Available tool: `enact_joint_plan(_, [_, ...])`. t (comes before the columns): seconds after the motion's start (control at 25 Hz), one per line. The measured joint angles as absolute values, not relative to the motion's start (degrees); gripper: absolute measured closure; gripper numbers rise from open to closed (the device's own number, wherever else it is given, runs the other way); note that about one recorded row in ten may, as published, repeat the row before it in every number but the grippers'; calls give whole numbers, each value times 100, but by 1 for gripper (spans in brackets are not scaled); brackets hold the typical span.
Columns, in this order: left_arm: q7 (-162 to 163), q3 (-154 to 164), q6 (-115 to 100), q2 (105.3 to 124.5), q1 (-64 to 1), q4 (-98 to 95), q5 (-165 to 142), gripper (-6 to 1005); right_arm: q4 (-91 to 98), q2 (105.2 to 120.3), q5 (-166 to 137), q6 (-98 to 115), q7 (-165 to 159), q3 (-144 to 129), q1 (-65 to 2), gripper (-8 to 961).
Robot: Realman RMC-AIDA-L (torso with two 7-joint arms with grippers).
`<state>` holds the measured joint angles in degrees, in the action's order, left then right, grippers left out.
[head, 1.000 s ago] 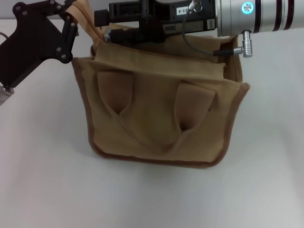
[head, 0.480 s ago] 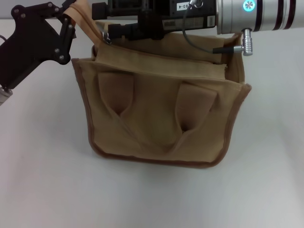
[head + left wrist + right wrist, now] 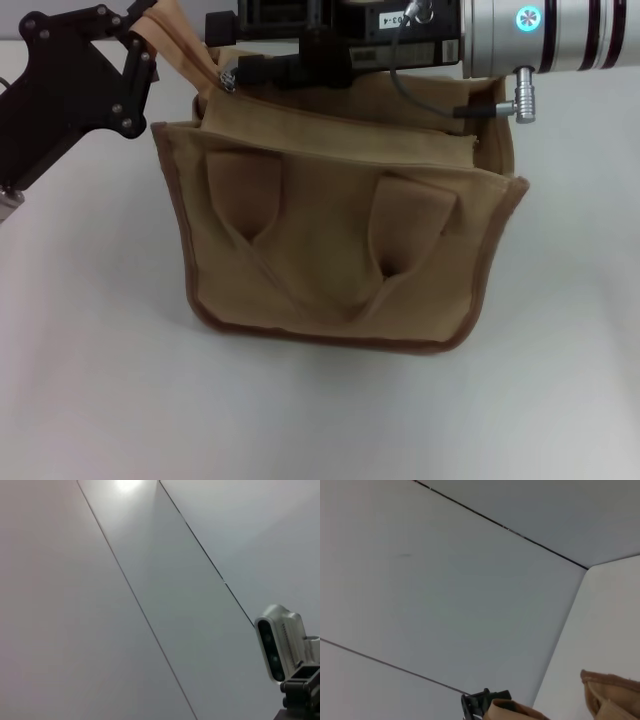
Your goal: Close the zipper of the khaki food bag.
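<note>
Two arms work at the rear top of the khaki food bag (image 3: 340, 240), which stands upright on the white table (image 3: 90, 380), toward the far edge, with its two loop handles (image 3: 330, 225) folded against the near face. At the far left corner of the bag, the left gripper (image 3: 140, 35), a black linkage claw, is closed on the fabric end strap (image 3: 180, 45) and holds it raised and taut. Just to the right, the silver pull tab (image 3: 227, 78) of the zipper (image 3: 340, 125) sits at the left end of the top panel. The right gripper (image 3: 255, 70) reaches in from the right above the top panel, its black tip touching or just beside the pull tab; its claw is wide open. The right arm's silver barrel (image 3: 560, 35) lies along the far right edge. The left wrist view shows only wall panels and a camera housing (image 3: 280, 642).
</note>
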<state>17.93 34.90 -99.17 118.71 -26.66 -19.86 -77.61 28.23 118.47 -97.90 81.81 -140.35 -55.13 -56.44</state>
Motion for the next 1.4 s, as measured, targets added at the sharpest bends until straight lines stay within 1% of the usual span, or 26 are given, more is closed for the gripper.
enact_joint_plan(0.24, [1793,3487,-9887,11874,-2689,-1965,-7764,983,2783,11846,-9796,8173,-14058,-5625,-5664,179])
enact_joint_plan(0.44, [1793,3473,-9871,11874,-2687,-1987,-7756,983,2743,11786,-9861,8173,-14177,-5651,-5702,179])
enact_joint_plan(0.6, [1793,3472,-9893,11874,-2686,-1988,-7751,983,2750,11776,-9905,8156,-14209,-5651,-5719,179])
enact_joint_plan(0.92, [1806,3503,-10034,11874,-2668,-1966,-7746,983,2737,11826,-9846,8069,-14125,-5605,-5702,179])
enact_joint_plan(1.12, [1808,3506,-10038,11874,-2663,-1945,-7745,983,2735,11884,-9799,8098,-14107,-5600,-5702,180])
enact_joint_plan(1.4, [1810,3493,-9991,11873,-2656,-1937,-7744,983,2733,11899,-9520,8104,-13967,-5623,-5660,180])
